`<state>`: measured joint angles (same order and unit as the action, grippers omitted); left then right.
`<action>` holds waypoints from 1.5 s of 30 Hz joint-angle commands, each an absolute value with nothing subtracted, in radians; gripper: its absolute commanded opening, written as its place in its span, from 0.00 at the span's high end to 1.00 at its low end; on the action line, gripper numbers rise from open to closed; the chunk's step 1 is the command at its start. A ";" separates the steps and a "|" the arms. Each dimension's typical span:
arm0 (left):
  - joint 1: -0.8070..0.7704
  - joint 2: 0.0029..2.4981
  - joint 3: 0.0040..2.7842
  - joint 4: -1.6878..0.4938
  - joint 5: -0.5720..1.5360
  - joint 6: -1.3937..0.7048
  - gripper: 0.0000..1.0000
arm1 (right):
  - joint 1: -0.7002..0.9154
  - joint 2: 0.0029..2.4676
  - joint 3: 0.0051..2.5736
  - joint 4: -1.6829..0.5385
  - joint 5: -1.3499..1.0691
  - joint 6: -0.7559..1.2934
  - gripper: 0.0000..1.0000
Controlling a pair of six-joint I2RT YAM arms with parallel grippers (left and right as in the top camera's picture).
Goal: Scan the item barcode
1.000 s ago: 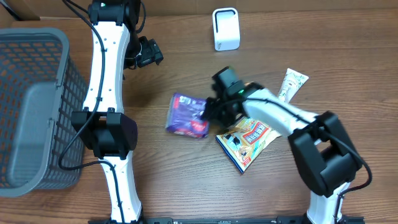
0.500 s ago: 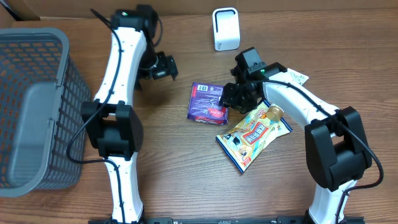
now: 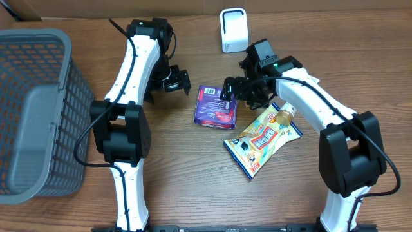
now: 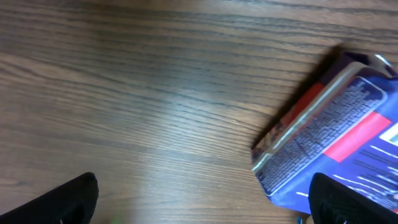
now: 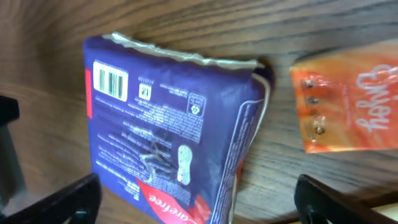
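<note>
Two grippers are hanging over the wooden table [image 3: 193, 180], one at either side of a purple packet [image 3: 215, 106] — the item to be scanned. The packet is lying flat on the wood near the middle of the table, printed back facing up. In the right wrist view its barcode [image 5: 111, 79] is showing on a white patch near the upper left corner.

The right gripper [image 3: 241, 95] is hovering over the packet's right edge with its fingers [image 5: 56, 202] standing wide apart and gripping nothing; the packet is lying beneath the gap between them. The left gripper [image 3: 178, 82] is hanging just left of the packet, also spread wide and empty — its wrist camera is catching only one corner of the packet, by the right-hand finger.

An orange snack bag [image 3: 262, 138] is lying tilted just beside the packet's lower right corner. A white scanner [image 3: 234, 30] is standing at the far edge of the table, well apart from the packet. A grey mesh basket [image 3: 74, 84] is sitting at the left edge.
</note>
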<state>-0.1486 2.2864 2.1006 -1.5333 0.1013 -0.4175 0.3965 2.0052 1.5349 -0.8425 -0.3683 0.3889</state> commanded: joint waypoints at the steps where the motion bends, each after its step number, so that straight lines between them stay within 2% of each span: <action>1: -0.146 2.278 2.096 -1.531 0.140 -0.388 0.00 | 0.413 2.009 1.529 -0.828 -0.315 0.386 0.00; 11: -0.146 2.278 2.096 -1.525 0.140 -0.388 0.00 | 0.419 2.011 1.401 -0.706 -0.346 0.448 0.01; 18: -0.147 2.278 2.096 -1.523 0.140 -0.389 0.00 | 0.419 2.011 1.361 -0.649 -0.428 0.448 0.10; 23: -0.147 2.278 2.096 -1.524 0.140 -0.388 0.00 | 0.419 2.013 1.360 -0.648 -0.391 0.448 0.17; 27: -0.147 2.278 2.096 -1.524 0.140 -0.388 0.00 | 0.419 2.012 1.371 -0.686 -0.322 0.440 0.18; 35: -0.148 2.278 2.096 -1.517 0.139 -0.388 0.00 | 0.419 2.007 1.541 -0.954 -0.123 0.411 0.21; 45: -0.157 2.278 2.096 -1.513 0.182 -0.345 0.00 | 0.419 2.007 1.597 -0.976 -0.186 0.411 0.14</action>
<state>-0.1493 2.2864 2.1006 -1.5143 0.1341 -0.4046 0.4194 2.0060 1.5776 -0.9859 -0.1722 0.4179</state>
